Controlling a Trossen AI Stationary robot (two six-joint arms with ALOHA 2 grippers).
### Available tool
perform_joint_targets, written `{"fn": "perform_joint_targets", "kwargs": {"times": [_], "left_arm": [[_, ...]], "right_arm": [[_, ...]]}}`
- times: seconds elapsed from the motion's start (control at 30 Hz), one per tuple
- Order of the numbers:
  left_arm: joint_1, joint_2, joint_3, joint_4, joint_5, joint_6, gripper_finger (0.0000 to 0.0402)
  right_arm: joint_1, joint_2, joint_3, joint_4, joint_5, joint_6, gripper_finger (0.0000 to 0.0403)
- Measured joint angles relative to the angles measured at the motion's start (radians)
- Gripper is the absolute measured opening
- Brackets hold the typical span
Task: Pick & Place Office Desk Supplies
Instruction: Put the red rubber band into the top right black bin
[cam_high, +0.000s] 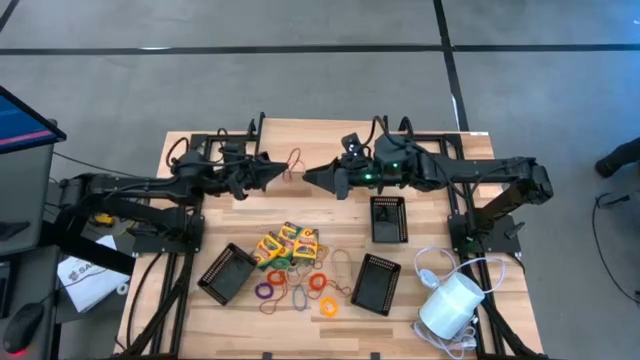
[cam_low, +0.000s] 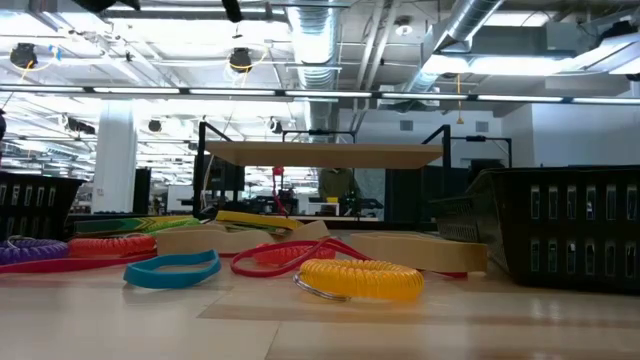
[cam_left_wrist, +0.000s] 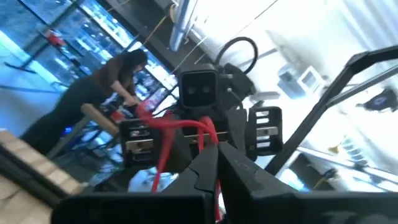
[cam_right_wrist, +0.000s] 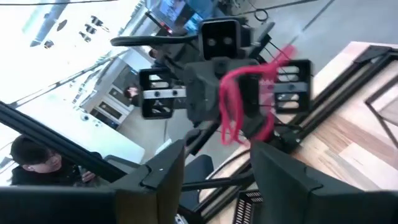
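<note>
From above I see both arms raised over the far half of the table (cam_high: 330, 215), tips pointing at each other. My left gripper (cam_high: 283, 170) is clamped shut on a red elastic loop (cam_high: 294, 160), which dangles from its tip; in the left wrist view the same loop (cam_left_wrist: 186, 127) runs out from between the closed fingers (cam_left_wrist: 214, 165). My right gripper (cam_high: 308, 177) sits just beside it with its fingers (cam_right_wrist: 165, 168) spread apart and nothing between them. The crayon boxes (cam_high: 288, 243) lie near the table's middle, between the black mesh trays (cam_high: 227, 272), with the other coloured loops (cam_high: 300, 285) scattered just in front of them. A white cylinder (cam_high: 450, 305) rests at the near right corner.
</note>
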Motion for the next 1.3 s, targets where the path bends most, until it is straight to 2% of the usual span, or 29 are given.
{"fn": "perform_joint_targets", "kwargs": {"times": [0.23, 0.47, 0.63, 0.87, 1.03, 1.13, 1.3], "left_arm": [[-0.015, 0.102, 0.000, 0.166, 0.007, -0.072, 0.0002], [-0.017, 0.160, 0.055, 0.188, 0.071, -0.084, 0.0002], [-0.017, 0.162, 0.062, 0.186, 0.071, -0.054, 0.0001], [-0.017, 0.162, 0.062, 0.173, 0.071, -0.021, 0.0015], [-0.005, 0.142, 0.063, 0.118, 0.118, 0.146, 0.0043], [0.025, 0.104, 0.063, 0.006, 0.158, 0.206, 0.0067], [0.099, -0.011, 0.063, -0.224, 0.165, 0.292, 0.0097]], "right_arm": [[0.000, 0.000, 0.000, 0.014, -0.015, -0.003, 0.0215], [-0.004, 0.000, 0.000, 0.011, -0.014, 0.000, 0.0207], [-0.008, 0.000, 0.000, 0.011, -0.011, 0.000, 0.0160], [-0.006, 0.000, 0.000, 0.012, -0.002, -0.007, 0.0018], [-0.006, 0.000, 0.000, -0.014, 0.005, -0.003, 0.0003], [0.001, 0.000, 0.000, -0.072, 0.010, 0.000, 0.0002], [0.019, -0.004, 0.000, -0.240, 0.012, 0.009, 0.0001]]}}
